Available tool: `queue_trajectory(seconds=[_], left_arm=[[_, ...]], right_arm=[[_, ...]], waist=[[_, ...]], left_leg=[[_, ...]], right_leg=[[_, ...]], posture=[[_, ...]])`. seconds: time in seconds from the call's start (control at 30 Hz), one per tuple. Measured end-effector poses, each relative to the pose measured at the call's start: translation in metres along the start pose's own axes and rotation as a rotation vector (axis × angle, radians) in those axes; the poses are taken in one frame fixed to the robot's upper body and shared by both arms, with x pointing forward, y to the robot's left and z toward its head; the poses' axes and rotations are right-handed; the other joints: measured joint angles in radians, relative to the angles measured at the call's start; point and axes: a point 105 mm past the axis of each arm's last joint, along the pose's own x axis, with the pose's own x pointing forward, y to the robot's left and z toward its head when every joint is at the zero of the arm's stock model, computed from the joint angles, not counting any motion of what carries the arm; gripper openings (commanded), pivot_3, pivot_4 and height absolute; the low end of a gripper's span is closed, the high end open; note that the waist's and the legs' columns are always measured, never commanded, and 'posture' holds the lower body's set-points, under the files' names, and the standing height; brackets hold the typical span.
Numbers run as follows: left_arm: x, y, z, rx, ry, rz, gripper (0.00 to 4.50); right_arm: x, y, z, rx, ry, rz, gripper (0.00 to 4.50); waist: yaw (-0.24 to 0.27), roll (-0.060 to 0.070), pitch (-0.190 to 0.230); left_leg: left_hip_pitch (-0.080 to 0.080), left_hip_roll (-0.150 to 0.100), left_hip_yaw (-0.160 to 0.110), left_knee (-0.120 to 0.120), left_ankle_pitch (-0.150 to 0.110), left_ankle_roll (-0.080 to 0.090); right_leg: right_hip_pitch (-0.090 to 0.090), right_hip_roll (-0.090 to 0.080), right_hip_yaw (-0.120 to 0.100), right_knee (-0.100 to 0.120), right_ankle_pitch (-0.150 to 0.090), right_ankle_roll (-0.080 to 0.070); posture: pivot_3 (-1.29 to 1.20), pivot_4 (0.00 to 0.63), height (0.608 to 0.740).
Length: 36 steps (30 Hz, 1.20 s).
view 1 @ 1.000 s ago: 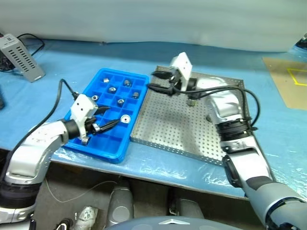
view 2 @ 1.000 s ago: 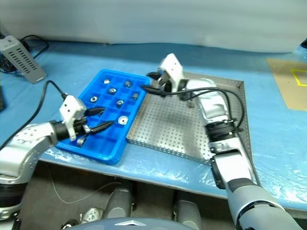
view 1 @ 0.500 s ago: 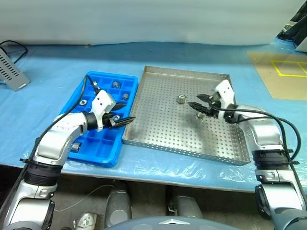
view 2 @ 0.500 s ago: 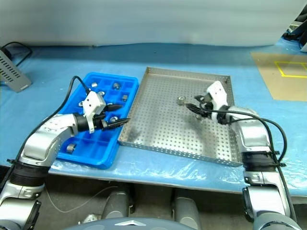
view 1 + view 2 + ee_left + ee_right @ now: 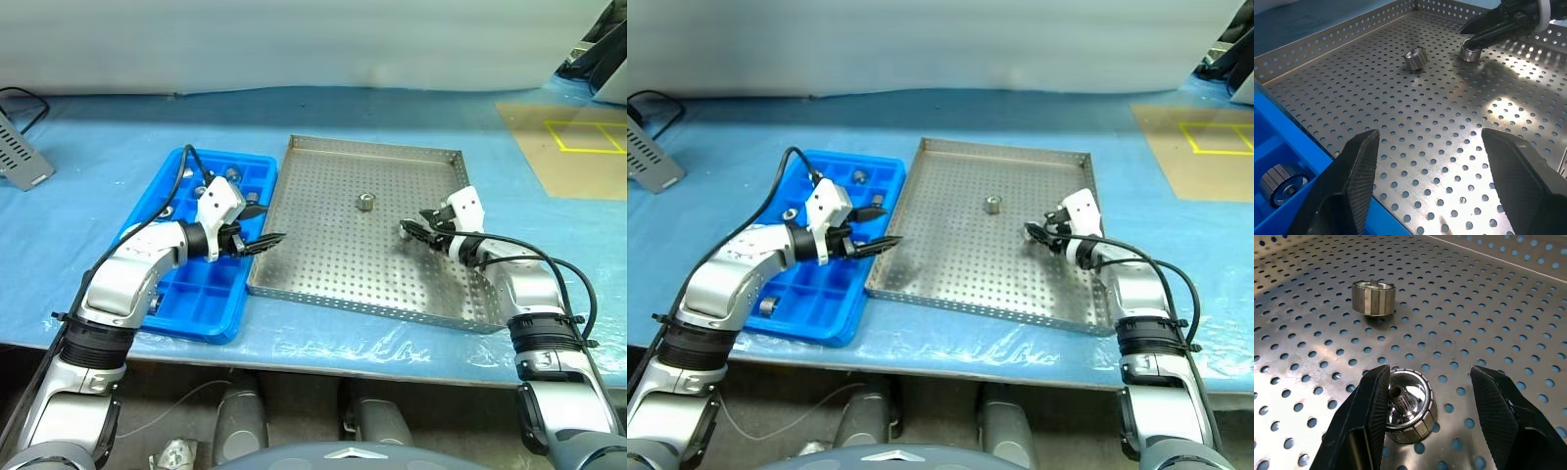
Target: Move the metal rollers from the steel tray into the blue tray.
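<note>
Right wrist view: right gripper (image 5: 1427, 431) low over steel tray (image 5: 1528, 298), fingers spread, one roller (image 5: 1409, 406) lying between them against one finger, not pinched. Second roller (image 5: 1373, 297) farther on, apart. Two rollers in steel tray. Left gripper (image 5: 265, 239) at blue tray's (image 5: 211, 313) edge beside steel tray, fingers spread, empty, tips over steel tray rim. Blue tray holds at least four rollers: one near (image 5: 768, 305), three (image 5: 860, 177) at far end, others possibly hidden by arm.
</note>
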Motion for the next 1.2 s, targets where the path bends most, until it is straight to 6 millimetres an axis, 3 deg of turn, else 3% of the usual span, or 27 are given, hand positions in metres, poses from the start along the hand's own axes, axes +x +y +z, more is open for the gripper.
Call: queue_trajectory(seconds=[0.1,0.3,0.47,0.57,0.67,0.7,0.83,0.97,1.07,1.2], left_arm=[[0.0,-0.002,-0.001,-0.002,0.003,-0.003,3.55],[0.0,-0.004,0.0,-0.004,0.007,-0.006,3.55],[-0.001,-0.003,-0.001,-0.006,0.012,-0.004,3.55],[-0.001,-0.004,0.0,-0.006,0.014,-0.004,3.55],[-0.001,-0.004,-0.001,-0.008,0.017,-0.004,3.55],[-0.001,-0.004,-0.001,-0.008,0.017,-0.004,3.55],[-0.001,-0.005,-0.003,-0.007,0.018,-0.003,3.55],[-0.003,-0.007,-0.008,-0.012,0.025,-0.004,3.55],[-0.006,-0.007,-0.011,-0.006,0.031,-0.008,3.55],[-0.014,-0.004,-0.008,0.013,0.029,-0.021,3.55]], right_arm=[[0.001,-0.003,-0.003,0.008,0.001,-0.01,4.21],[0.012,0.021,-0.011,0.033,0.017,0.082,4.21],[0.014,0.02,-0.015,0.02,0.032,0.061,4.21],[0.014,0.017,-0.017,0.014,0.031,0.039,3.64],[0.014,0.014,-0.018,0.004,0.028,0.018,2.68],[0.015,0.013,-0.018,0.003,0.027,0.01,2.68],[0.016,0.013,-0.017,0.004,0.025,0.011,1.69],[0.017,0.014,-0.016,0.006,0.024,0.016,1.67],[0.018,0.026,-0.007,0.031,0.01,0.09,1.67],[0.021,0.058,0.038,0.049,-0.098,0.238,1.67]], waist=[[0.0,0.0,0.0],[0.0,0.0,0.0],[0.001,0.0,0.0],[0.001,0.0,0.0],[0.0,0.0,0.0],[0.0,0.0,0.0],[-0.001,0.0,0.0],[-0.001,0.0,0.0],[-0.002,0.001,0.0],[-0.003,0.001,0.001]], left_leg=[[0.001,0.0,0.0,0.002,0.0,0.001],[0.0,0.0,0.0,0.002,-0.001,0.001],[0.0,0.0,0.0,0.002,-0.001,0.001],[0.0,0.0,0.0,0.002,-0.001,0.001],[0.001,0.0,0.0,0.002,-0.001,0.001],[0.001,0.0,0.0,0.002,-0.001,0.001],[0.001,0.0,0.0,0.002,-0.001,0.001],[0.0,0.0,0.0,0.002,-0.001,0.001],[0.0,0.0,0.0,0.001,-0.001,0.001],[0.0,0.001,0.0,0.0,0.0,0.0]], right_leg=[[0.002,0.0,0.0,0.0,0.0,0.0],[0.002,-0.001,0.0,0.0,0.0,0.0],[0.002,-0.001,0.0,-0.001,0.0,0.0],[0.002,-0.001,0.0,0.0,0.0,0.0],[0.002,-0.001,0.0,0.0,0.0,0.0],[0.002,-0.001,0.0,0.0,0.0,0.0],[0.002,-0.001,0.0,0.0,0.0,0.0],[0.002,-0.001,0.0,-0.001,0.0,0.0],[0.001,-0.001,0.0,0.0,0.0,0.0],[-0.001,0.0,0.0,0.0,0.0,0.0]], posture=[[-0.13,0.15,0.74],[-0.13,0.15,0.74],[-0.13,0.15,0.74],[-0.13,0.15,0.74],[-0.13,0.15,0.74],[-0.13,0.15,0.74],[-0.13,0.15,0.74],[-0.13,0.15,0.74],[-0.11,0.15,0.74],[-0.08,0.15,0.74]])
